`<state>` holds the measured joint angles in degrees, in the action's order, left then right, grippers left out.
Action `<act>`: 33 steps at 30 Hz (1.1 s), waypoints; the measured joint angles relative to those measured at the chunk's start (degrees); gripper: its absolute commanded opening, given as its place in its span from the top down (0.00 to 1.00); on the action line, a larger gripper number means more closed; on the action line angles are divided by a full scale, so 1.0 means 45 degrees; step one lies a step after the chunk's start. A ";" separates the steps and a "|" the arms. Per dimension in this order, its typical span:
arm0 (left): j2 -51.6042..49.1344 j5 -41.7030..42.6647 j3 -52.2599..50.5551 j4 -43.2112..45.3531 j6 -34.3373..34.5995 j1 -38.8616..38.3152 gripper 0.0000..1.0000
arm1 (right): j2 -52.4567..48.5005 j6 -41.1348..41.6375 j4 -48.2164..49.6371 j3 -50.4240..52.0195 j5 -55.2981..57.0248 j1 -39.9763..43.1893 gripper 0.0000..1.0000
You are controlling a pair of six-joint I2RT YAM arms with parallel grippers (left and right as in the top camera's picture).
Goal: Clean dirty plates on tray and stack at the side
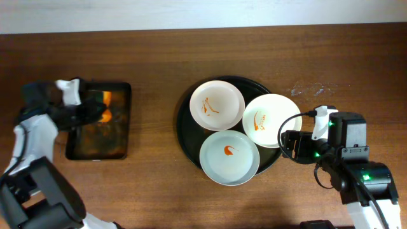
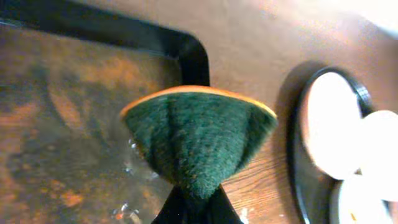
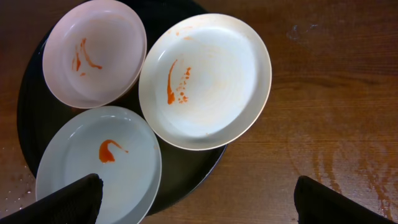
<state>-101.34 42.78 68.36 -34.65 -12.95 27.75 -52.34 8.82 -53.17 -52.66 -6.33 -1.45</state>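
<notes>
Three dirty white plates with orange-red smears lie on the round black tray [image 1: 186,130]: one at the back left [image 1: 217,105], one at the right [image 1: 272,119] overhanging the rim, one at the front [image 1: 229,157]. They show in the right wrist view too: back-left plate [image 3: 93,53], right plate [image 3: 205,81], front plate [image 3: 99,165] and tray [image 3: 186,171]. My left gripper [image 2: 198,208] is shut on a green and orange sponge [image 2: 198,134], held over the rectangular tray. My right gripper [image 3: 196,202] is open and empty above the round tray's right edge.
The small rectangular black tray [image 1: 117,89] holds wet, orange-stained liquid at the left; it also shows in the left wrist view [image 2: 193,50]. Wet streaks mark the wooden table [image 3: 329,155] to the right of the round tray.
</notes>
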 measured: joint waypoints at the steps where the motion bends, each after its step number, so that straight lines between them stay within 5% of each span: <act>1: 0.0000 0.0889 0.0000 -0.0083 -0.0408 0.0568 0.99 | 0.0000 -0.0005 0.0000 0.0000 0.0005 0.0000 0.01; 8: 0.0000 0.2215 0.0000 -0.0311 -0.1948 0.1209 0.99 | 0.0000 -0.0005 0.0000 0.0000 0.0010 0.0000 0.01; 25: 0.0000 0.2312 0.0000 -0.0408 -0.2089 0.1209 1.00 | 0.0000 -0.0010 0.0000 0.0000 0.0044 0.0000 0.02; 28: 0.0325 0.0126 0.0000 -0.0316 -0.1501 0.0772 1.00 | -0.0010 0.0102 0.0005 0.0000 0.0874 0.0000 0.01; 33: 0.2686 -0.3143 0.0000 -0.0588 -0.0335 -0.2409 1.00 | -0.1350 0.0452 0.0000 -0.0015 0.1379 0.0000 0.01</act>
<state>-89.25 28.64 68.36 -37.30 -14.46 16.91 -58.41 10.85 -53.17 -52.73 -0.12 -1.45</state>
